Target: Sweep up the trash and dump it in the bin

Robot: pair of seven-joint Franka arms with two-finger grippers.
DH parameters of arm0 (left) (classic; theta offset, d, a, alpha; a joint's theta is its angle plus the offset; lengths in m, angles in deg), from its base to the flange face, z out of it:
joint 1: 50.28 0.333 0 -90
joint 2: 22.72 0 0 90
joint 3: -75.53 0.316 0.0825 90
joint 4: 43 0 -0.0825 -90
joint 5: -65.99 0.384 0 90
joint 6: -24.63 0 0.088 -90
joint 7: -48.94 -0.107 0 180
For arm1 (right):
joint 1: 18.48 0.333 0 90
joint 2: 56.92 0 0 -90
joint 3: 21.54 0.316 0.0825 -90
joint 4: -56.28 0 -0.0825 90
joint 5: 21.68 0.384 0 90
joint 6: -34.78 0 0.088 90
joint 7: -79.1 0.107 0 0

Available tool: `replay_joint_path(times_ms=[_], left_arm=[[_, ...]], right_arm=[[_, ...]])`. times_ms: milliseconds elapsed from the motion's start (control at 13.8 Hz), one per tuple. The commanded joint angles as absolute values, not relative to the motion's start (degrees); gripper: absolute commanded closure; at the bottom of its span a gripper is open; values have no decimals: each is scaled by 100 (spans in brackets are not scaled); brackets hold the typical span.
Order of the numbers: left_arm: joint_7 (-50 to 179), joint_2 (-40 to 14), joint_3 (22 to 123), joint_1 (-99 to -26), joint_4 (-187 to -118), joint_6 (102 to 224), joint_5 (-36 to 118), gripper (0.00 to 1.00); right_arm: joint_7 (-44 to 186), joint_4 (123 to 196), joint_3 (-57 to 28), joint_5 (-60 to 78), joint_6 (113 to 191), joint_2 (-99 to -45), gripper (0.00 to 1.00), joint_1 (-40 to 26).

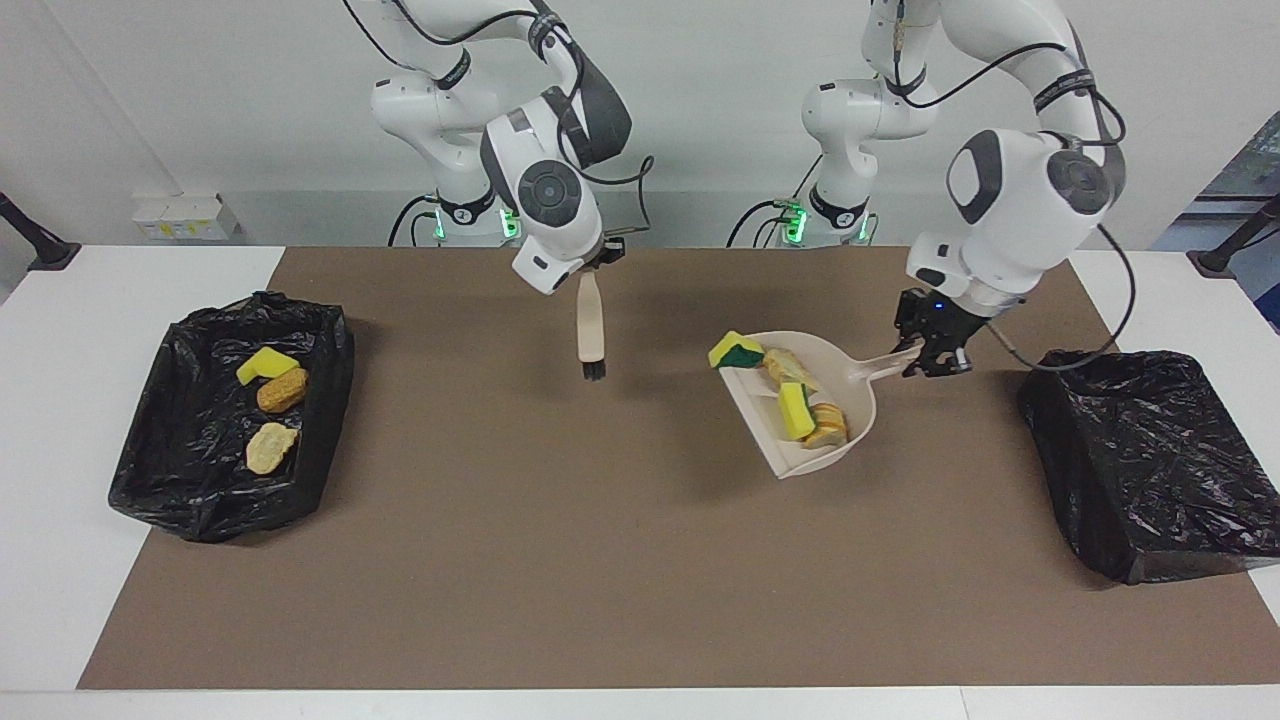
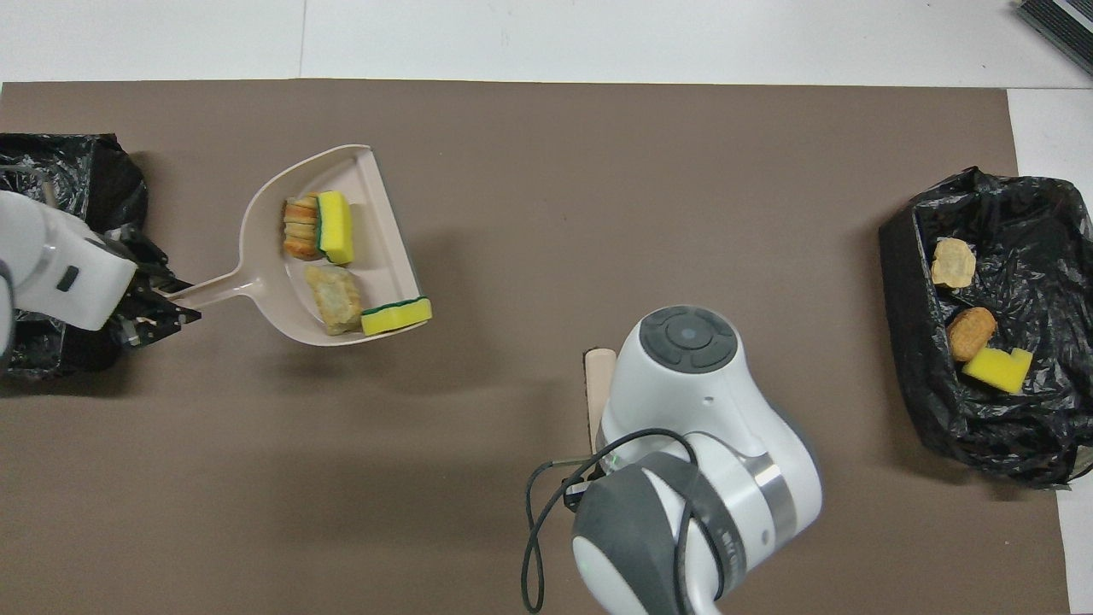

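My left gripper (image 1: pixel 932 352) (image 2: pixel 160 309) is shut on the handle of the beige dustpan (image 1: pixel 866 408) (image 2: pixel 256 224), which hangs above the mat beside the black-lined bin (image 1: pixel 1150 450) (image 2: pixel 51 213) at the left arm's end. Trash lies in the pan: a green-topped sponge (image 1: pixel 737 351) (image 2: pixel 395 315) at its lip, a yellow sponge (image 1: pixel 795 410) (image 2: pixel 335 226) and two bread-like pieces (image 1: pixel 828 425) (image 2: pixel 333 299). My right gripper (image 1: pixel 592 264) is shut on the brush (image 1: pixel 590 330) (image 2: pixel 598 384), which hangs bristles down over the mat's middle. The right wrist hides this gripper in the overhead view.
A second black-lined bin (image 1: pixel 200 480) (image 2: pixel 1025 444) at the right arm's end holds a yellow sponge (image 1: pixel 265 363) (image 2: pixel 995 367) and two brown pieces (image 1: pixel 282 390) (image 2: pixel 971 333). A brown mat (image 1: pixel 600 560) covers the white table.
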State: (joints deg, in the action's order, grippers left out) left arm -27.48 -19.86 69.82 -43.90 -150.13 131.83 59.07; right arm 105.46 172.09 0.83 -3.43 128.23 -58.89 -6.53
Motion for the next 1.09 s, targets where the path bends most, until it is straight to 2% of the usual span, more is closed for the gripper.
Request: replay_joint_path(times_ms=[0,363,726,1017], left_arm=[[-2998,-2008,6894,-3800,-14611,12729,6237,100],[-3798,-1860,6894,-2823,-14197,12746,6939,100],[-4175,-1622,6929,-2322,-13838,12982,7915,100],[-4537,-1236,6938,-1944,-13434,13159,8409,100]], right_arm=[[10951,17415,70,-120,13251,-5946,100,-284],[11250,17406,70,38,13893,-6693,100,525],[11653,17730,70,21,13928,-6554,100,771],[11874,18012,78,91,14297,-6396,100,964]])
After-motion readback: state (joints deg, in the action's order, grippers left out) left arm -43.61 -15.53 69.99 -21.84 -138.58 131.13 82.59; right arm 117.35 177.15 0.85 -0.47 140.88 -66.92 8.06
